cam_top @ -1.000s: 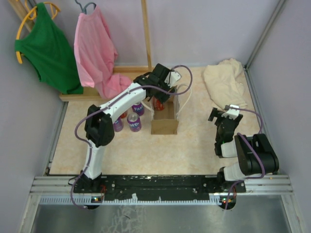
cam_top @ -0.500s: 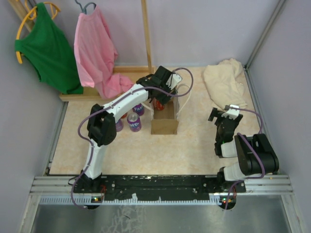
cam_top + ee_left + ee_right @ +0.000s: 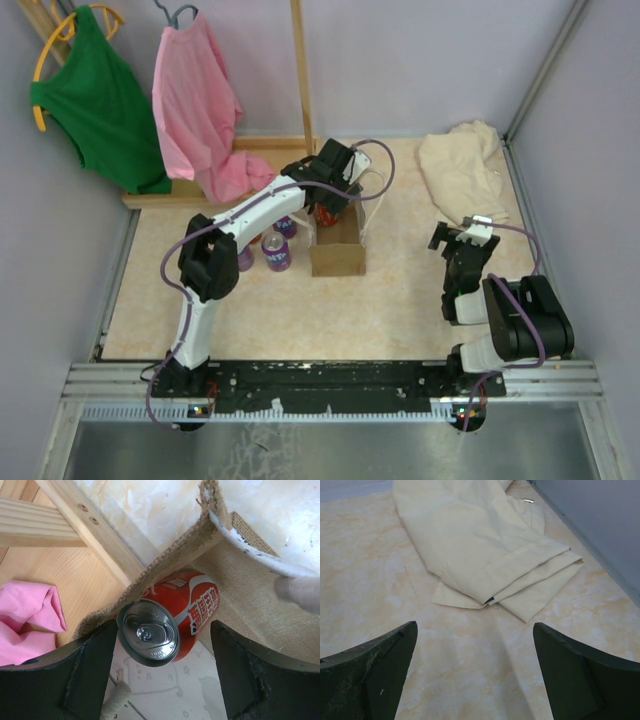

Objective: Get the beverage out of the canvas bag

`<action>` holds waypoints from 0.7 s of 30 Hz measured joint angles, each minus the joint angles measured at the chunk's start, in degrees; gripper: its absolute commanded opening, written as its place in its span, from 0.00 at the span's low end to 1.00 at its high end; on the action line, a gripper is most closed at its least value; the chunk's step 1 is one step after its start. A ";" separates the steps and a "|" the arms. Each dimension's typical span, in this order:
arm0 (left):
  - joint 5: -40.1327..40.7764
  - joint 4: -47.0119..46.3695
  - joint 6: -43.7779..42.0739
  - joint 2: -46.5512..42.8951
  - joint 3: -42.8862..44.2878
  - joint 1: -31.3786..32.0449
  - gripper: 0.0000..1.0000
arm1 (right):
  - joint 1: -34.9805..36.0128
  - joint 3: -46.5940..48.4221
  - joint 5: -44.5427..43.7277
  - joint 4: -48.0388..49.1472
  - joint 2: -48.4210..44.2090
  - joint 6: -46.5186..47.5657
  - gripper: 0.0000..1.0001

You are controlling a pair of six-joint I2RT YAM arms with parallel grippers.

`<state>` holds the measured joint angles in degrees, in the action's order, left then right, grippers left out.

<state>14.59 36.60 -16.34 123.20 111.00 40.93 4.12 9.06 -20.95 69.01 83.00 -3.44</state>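
The step in hand is the grasp. The left gripper (image 3: pixel 164 647) is down in the mouth of the canvas bag (image 3: pixel 338 260), its fingers apart on either side of the red beverage can (image 3: pixel 175 620), not yet clamped on it. The can sits in the bag's corner, at eleven o'clock of the opening in the top view. In the left wrist view its lid faces the camera and its long axis runs away toward one o'clock. Next, the fingers likely need to close on the can's sides, then lift it clear of the rim. The right gripper (image 3: pixel 475 675) hangs at three o'clock, fingers spread and holding nothing.
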 measured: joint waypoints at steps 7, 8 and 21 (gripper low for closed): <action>2.56 -0.55 0.26 -0.76 -1.38 0.22 0.82 | 0.00 0.00 0.00 0.00 0.00 0.00 0.99; 2.67 -0.59 0.26 -1.03 -1.70 0.24 0.82 | 0.00 0.00 0.00 0.00 0.00 0.00 0.99; 2.40 -0.63 0.50 -1.64 -2.21 0.44 0.81 | 0.00 0.00 0.00 0.00 0.00 0.00 0.99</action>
<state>16.99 35.97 -15.84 121.56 108.79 41.36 4.12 9.06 -20.95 69.01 83.00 -3.44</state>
